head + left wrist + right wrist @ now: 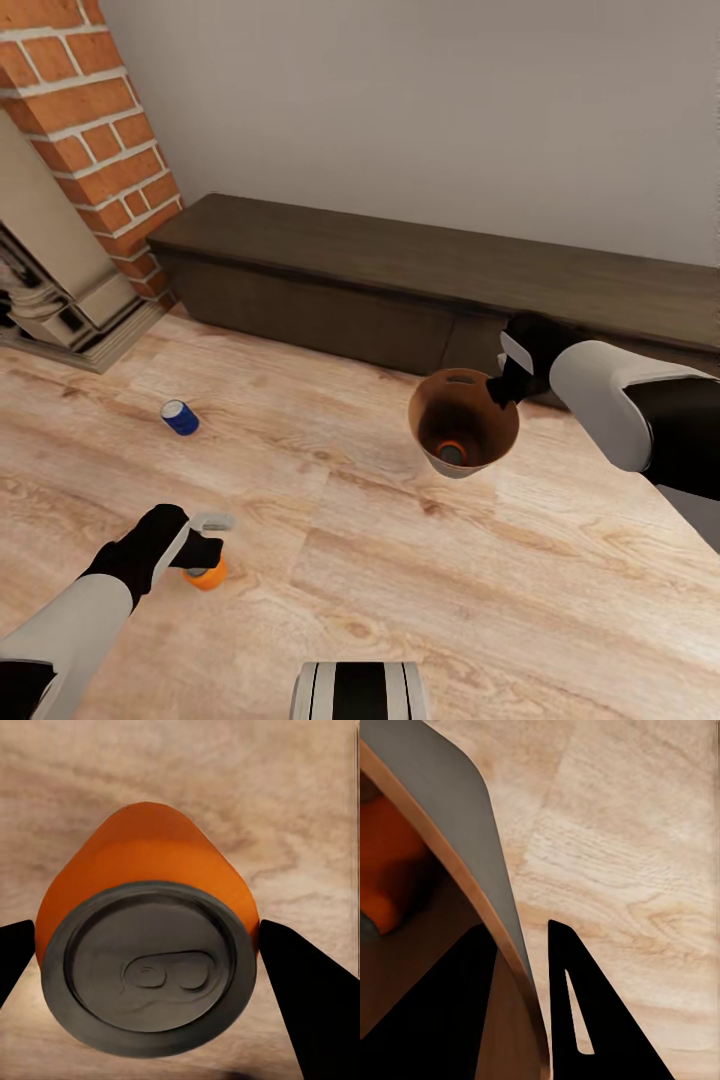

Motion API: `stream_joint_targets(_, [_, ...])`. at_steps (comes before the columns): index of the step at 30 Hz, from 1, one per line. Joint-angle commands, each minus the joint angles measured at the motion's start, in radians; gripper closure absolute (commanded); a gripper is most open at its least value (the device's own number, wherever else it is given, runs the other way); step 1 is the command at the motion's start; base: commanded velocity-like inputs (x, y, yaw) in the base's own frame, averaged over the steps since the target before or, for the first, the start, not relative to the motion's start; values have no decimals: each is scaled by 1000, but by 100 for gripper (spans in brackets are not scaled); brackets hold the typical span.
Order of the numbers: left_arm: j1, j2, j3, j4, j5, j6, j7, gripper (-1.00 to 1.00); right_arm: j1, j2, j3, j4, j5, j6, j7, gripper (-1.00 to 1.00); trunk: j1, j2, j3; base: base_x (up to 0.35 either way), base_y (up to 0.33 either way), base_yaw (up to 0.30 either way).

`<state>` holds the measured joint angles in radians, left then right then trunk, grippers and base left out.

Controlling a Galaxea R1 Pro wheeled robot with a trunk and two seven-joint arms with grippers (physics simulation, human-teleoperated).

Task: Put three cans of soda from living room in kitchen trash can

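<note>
Orange can with grey top, blue can, coppery-brown bucket interior, red-brick fireplace, dark cabinet.

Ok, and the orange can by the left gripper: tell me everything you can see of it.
The orange soda can is a small bright orange cylinder with a dull grey top and pull tab. It appears to stand upright on the wood floor, between the two black fingers of the left gripper, which flank its sides. Whether the fingers press it cannot be told.

Open wood floor lies between the blue can and the held bucket, while the long dark cabinet and brick fireplace block the far side.
</note>
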<state>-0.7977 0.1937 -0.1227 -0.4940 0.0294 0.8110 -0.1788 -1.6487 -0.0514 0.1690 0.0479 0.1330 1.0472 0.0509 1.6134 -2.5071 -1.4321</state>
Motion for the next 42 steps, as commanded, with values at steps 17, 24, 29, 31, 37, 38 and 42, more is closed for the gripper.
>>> stream_joint_targets(17, [-1,1,0,-2,2,23,-2,100,7,0,-36,-3,-9,0,-1,100,-8,4,66,0,0,0])
stream_joint_targets(24, [-1,2,0,-6,2,25,-40,100,19,5,-42,-5,-16,0,7,100,-11,6,93,0,0,0])
stream_joint_targets(29, [-1,6,-2,-4,1,34,-121,100,64,7,-137,-5,-17,0,13,100,-13,7,112,0,0,0])
stream_joint_targets(31, [-2,8,-3,-2,0,36,-159,100,79,7,-166,-6,-17,0,13,100,-17,14,119,0,0,0])
stream_joint_targets(37, [-93,26,-4,-4,-6,112,-360,100,156,7,-195,-8,-16,0,12,100,-40,56,138,0,0,0])
stream_joint_targets(38, [-102,33,-5,-6,-6,119,-385,100,163,7,-195,-8,-16,0,12,100,-44,63,141,0,0,0])
stream_joint_targets(42, [-179,105,-5,-27,-6,170,-554,100,201,8,-197,-10,-15,0,13,100,-59,91,154,0,0,0])
